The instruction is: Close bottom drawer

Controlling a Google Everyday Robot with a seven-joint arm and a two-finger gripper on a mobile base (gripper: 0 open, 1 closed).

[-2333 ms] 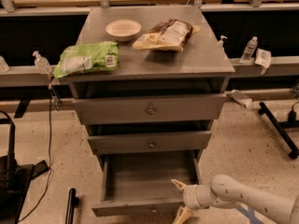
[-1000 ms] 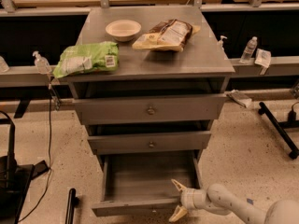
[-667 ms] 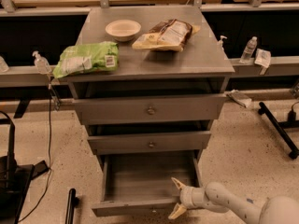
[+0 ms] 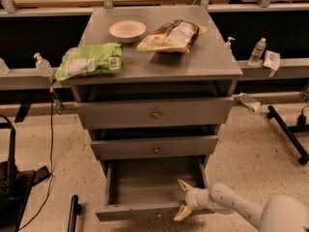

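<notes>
The bottom drawer [image 4: 145,187] is the lowest, narrowest grey drawer of the cabinet. It stands pulled far out, its shallow grey box showing and nothing in it. Its front panel [image 4: 130,210] faces the floor's near edge. My gripper [image 4: 184,198] reaches in from the lower right, at the right end of the front panel. Its two pale fingers are spread open, one finger [image 4: 185,185] inside the drawer box above the panel, the other [image 4: 182,212] in front of it. The knob is not clear to see.
The cabinet top [image 4: 212,57] bears a green bag [image 4: 89,61], a white bowl [image 4: 127,31] and a brown snack bag [image 4: 173,36]. The middle drawer [image 4: 155,147] and top drawer [image 4: 154,113] stick out slightly. A dark stand [image 4: 12,178] is at left, a black frame [image 4: 289,134] at right.
My gripper has crept a little left and closer to the drawer's right front corner. The drawer stands slightly less far out than before.
</notes>
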